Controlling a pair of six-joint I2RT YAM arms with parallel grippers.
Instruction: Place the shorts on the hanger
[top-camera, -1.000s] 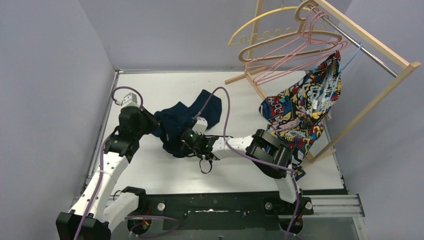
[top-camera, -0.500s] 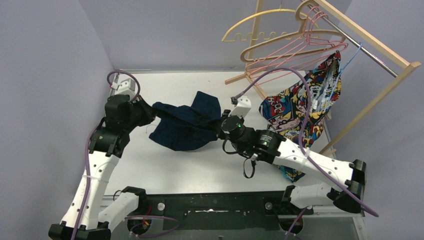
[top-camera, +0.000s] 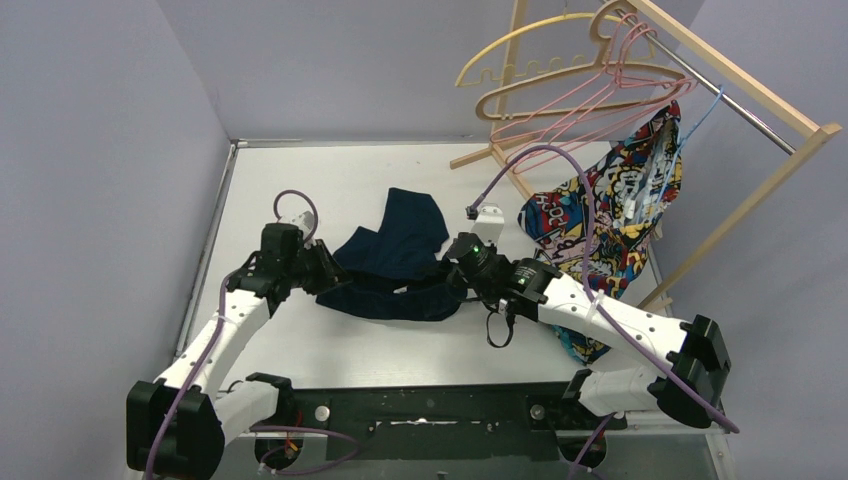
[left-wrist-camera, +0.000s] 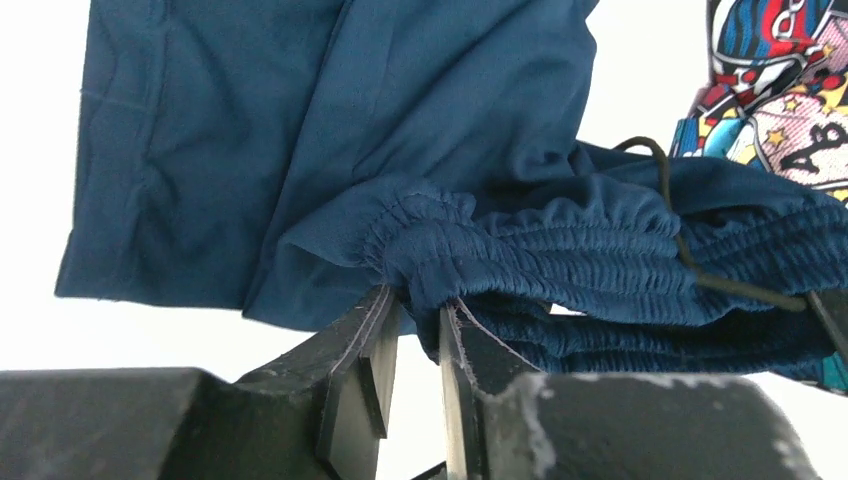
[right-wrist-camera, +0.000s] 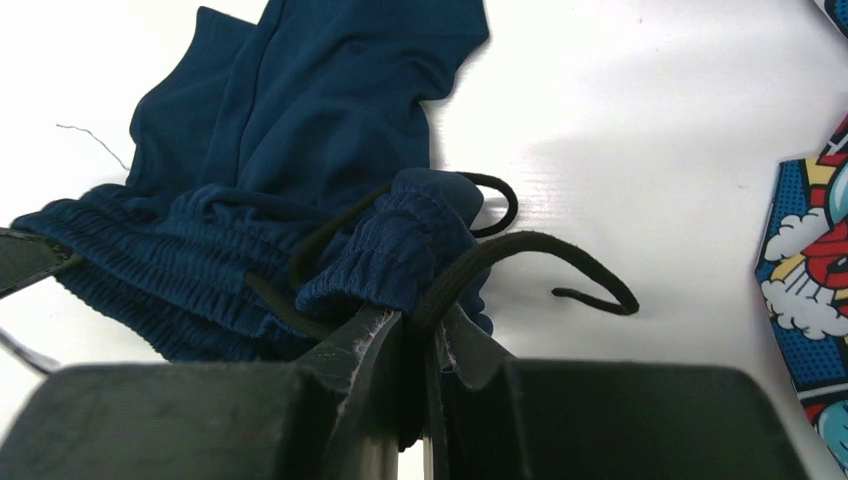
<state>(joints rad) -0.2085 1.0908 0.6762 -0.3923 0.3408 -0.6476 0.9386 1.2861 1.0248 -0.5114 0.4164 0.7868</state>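
The dark navy shorts lie crumpled on the white table, the waistband stretched between my two grippers. My left gripper is shut on the waistband's left end; in the left wrist view the gathered elastic sits pinched at the fingertips. My right gripper is shut on the right end; in the right wrist view it also pinches the black drawstring. The pink hanger hangs on the rack at the back right, away from both grippers.
A wooden rack stands at the back right with a yellow notched hanger, a tan hanger and a comic-print garment hanging close to my right arm. A grey wall runs along the left.
My left gripper has moved nearer and to the right, lowering its end of the shorts. The shorts now sag lower between the grippers. The right gripper has moved up and to the right.
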